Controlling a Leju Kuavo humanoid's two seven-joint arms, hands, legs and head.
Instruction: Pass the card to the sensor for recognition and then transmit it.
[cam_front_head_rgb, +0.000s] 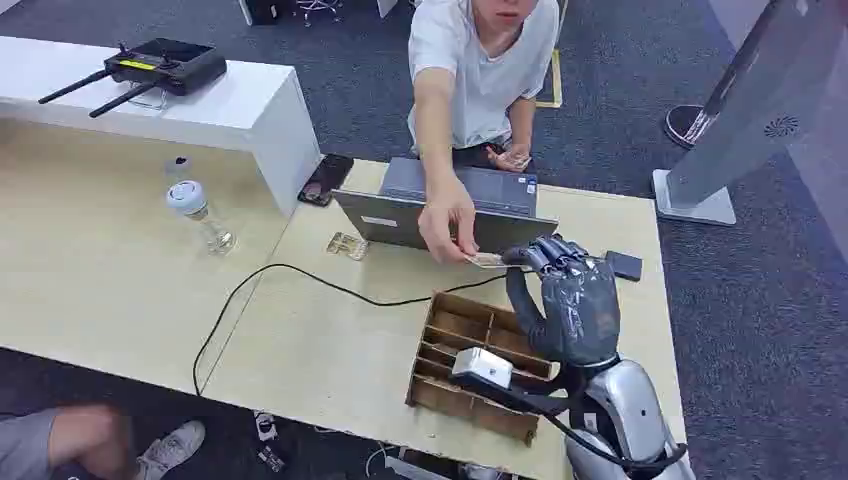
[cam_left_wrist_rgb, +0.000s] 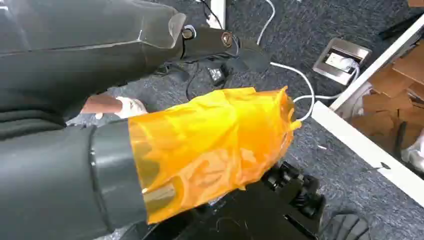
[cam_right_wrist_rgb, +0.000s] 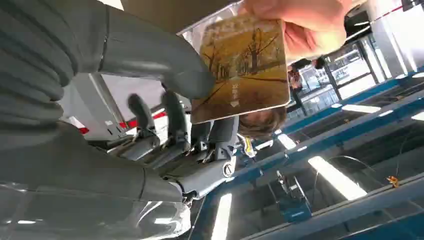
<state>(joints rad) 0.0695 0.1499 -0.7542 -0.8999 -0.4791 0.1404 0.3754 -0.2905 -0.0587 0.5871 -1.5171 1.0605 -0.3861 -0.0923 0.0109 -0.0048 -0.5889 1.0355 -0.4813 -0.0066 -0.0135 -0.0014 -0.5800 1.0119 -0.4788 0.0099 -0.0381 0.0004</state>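
Right hand (cam_front_head_rgb: 572, 300), raised fingers-up above the tabletop (cam_front_head_rgb: 320, 350), pinches the card (cam_front_head_rgb: 487, 260) between thumb and fingers while a person's hand (cam_front_head_rgb: 447, 228) grasps its far edge, apparently so it can be transferred.

Quick count of the desk (cam_front_head_rgb: 330, 350): two cards (cam_front_head_rgb: 487, 260), one laptop (cam_front_head_rgb: 450, 205), one wooden divider tray (cam_front_head_rgb: 470, 365) near the front edge, one water bottle (cam_front_head_rgb: 200, 215), one black cable (cam_front_head_rgb: 300, 275), one phone (cam_front_head_rgb: 326, 179), one small dark pad (cam_front_head_rgb: 624, 265) (could be the sensor, can't tell). One remote controller on the white counter (cam_front_head_rgb: 250, 110).
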